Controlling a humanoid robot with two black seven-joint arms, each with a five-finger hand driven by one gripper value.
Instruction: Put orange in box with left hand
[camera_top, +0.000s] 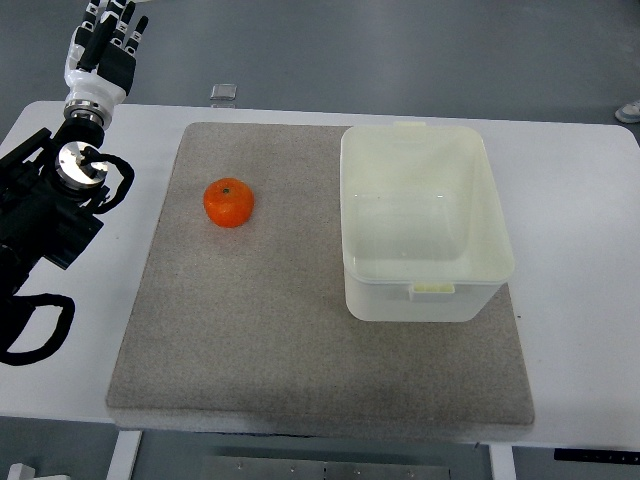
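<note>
On the tabletop (580, 200): a grey mat (300, 340) carrying both items.
Orange (228, 202): on the mat's left part, untouched.
Box (425, 290): empty, well right of it.
Left robot hand (105, 45): top left, fingers relaxed, holding nothing.
Progress: nothing done yet; reaching, grasping and placing all remain.

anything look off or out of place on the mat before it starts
Nothing stands out. The round orange fruit sits intact on the grey felt mat, apart from the upright, empty translucent plastic box. The left hand is raised beyond the white table's far-left corner, holding nothing.
</note>
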